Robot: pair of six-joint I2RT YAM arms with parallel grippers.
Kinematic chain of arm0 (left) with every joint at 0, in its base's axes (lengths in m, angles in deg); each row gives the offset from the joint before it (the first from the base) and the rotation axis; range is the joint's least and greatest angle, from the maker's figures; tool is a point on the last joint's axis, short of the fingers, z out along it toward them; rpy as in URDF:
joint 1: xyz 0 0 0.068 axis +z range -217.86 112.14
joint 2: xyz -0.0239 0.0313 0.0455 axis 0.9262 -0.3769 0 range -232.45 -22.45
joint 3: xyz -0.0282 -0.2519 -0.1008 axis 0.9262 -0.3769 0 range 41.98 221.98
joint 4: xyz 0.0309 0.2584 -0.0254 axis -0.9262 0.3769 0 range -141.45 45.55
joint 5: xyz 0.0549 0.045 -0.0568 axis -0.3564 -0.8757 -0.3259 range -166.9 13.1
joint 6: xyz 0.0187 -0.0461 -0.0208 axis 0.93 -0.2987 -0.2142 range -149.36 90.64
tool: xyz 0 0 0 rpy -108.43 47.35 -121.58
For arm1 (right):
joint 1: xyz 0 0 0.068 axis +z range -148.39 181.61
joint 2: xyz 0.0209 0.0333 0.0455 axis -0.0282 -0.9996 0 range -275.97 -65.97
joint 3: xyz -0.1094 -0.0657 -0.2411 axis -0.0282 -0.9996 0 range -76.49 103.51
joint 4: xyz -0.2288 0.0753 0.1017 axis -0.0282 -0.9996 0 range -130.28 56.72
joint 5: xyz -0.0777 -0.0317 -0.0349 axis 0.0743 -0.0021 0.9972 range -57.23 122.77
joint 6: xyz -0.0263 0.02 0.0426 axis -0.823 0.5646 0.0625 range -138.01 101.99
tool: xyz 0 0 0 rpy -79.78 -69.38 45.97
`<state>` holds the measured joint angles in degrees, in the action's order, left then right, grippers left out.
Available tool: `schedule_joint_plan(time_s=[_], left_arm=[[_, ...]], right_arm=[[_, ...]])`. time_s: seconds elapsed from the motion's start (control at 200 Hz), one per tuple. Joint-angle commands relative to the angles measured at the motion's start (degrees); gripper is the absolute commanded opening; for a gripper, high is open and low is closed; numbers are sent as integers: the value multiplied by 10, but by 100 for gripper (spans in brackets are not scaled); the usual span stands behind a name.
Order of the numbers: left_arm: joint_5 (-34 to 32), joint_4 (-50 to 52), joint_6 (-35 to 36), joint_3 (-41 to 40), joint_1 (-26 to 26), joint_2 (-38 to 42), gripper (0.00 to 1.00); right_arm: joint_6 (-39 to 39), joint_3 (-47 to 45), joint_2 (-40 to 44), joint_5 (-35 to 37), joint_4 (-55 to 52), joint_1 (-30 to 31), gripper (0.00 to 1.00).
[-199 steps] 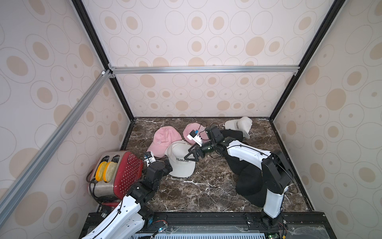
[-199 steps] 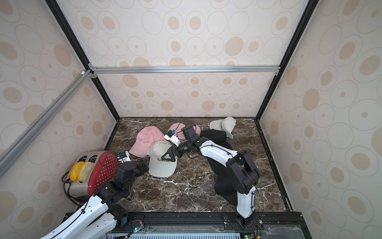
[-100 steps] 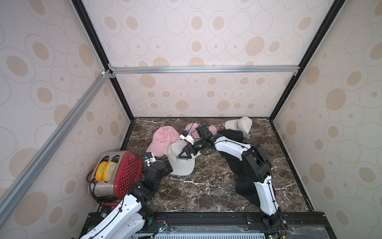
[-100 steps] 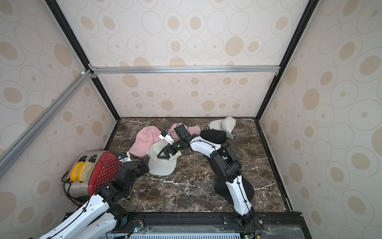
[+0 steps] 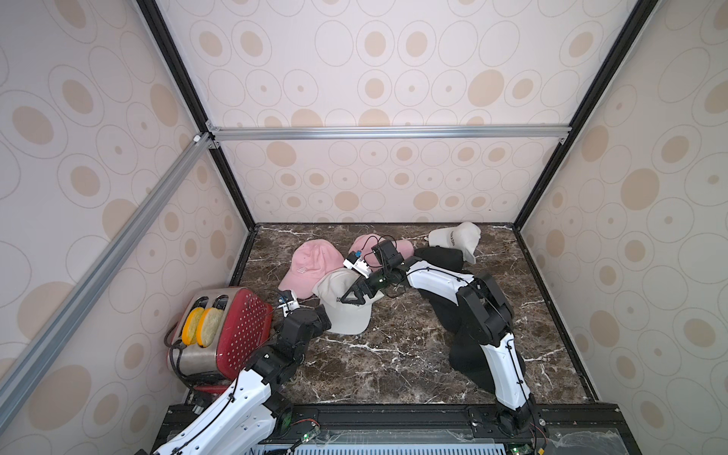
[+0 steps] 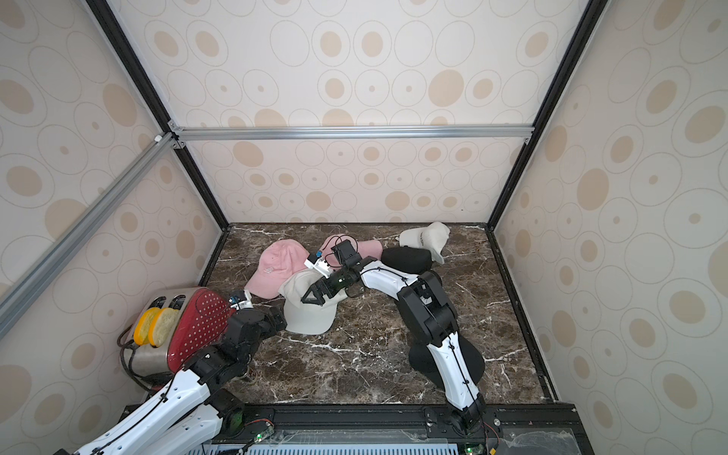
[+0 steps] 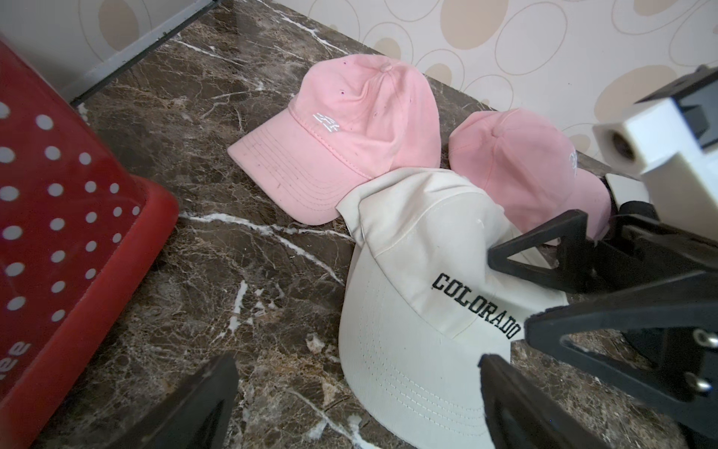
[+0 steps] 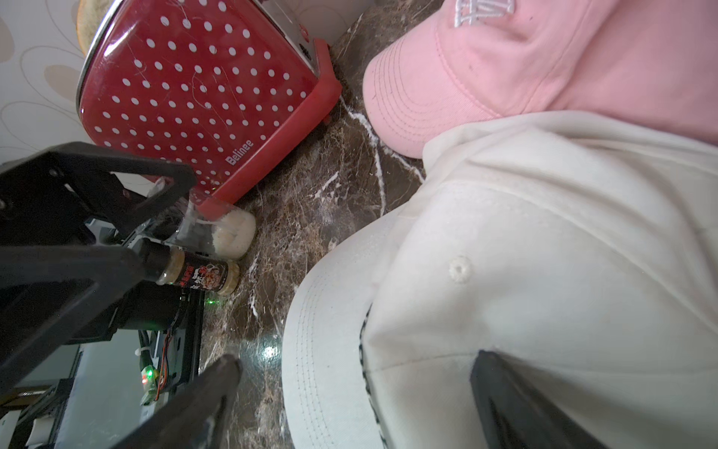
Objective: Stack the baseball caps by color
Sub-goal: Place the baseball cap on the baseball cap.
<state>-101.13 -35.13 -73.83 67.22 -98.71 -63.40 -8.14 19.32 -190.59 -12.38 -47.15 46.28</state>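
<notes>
1. A dark marble tabletop (image 5: pixel 394 354) sits boxed in by walls (image 5: pixel 374 78) papered with beige ovals. A red polka-dot toaster (image 5: pixel 236 327) stands at its near left corner.
2. My right arm (image 5: pixel 484 315) rises from the near right edge and bends at a raised elbow. Its white forearm runs leftward to the middle of the table, with the wrist tipped down.
3. My right gripper (image 5: pixel 351 296) is spread wide over the crown of the near white cap (image 5: pixel 346 319), lettered "COLORADO". In the right wrist view one finger (image 8: pixel 516 400) lies against the fabric, but the jaws have not closed on anything.
4. My left arm (image 5: pixel 252 390) is folded low beside the toaster, with the forearm pointing at that same cap.
5. My left gripper (image 7: pixel 357 361) is also spread fully and holds nothing. Its tips frame the cap's brim.
6. A pink cap (image 5: pixel 315 264) lies behind the near white cap, touching it, and a second pink cap (image 5: pixel 402 248) sits just beside it, behind my right wrist.
7. Further right lies a black cap (image 5: pixel 441 256). A far white cap (image 5: pixel 453 238) lies against it near the back right corner.
8. More black fabric (image 5: pixel 465 354) lies under my right arm. I cannot tell how many caps it is.
</notes>
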Motion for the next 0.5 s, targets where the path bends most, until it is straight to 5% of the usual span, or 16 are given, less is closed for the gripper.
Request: schedule_joint_plan(time_s=[0.0,0.31,0.496], left_arm=[[3,-7,12,9,2,-1,99],[29,-63,34,13,2,-39,99],[51,-115,69,25,2,-86,99]], right_arm=[[23,-36,73,71,19,-9,100],[66,-171,212,212,62,-133,100],[-8,-180,250,337,6,-219,100]])
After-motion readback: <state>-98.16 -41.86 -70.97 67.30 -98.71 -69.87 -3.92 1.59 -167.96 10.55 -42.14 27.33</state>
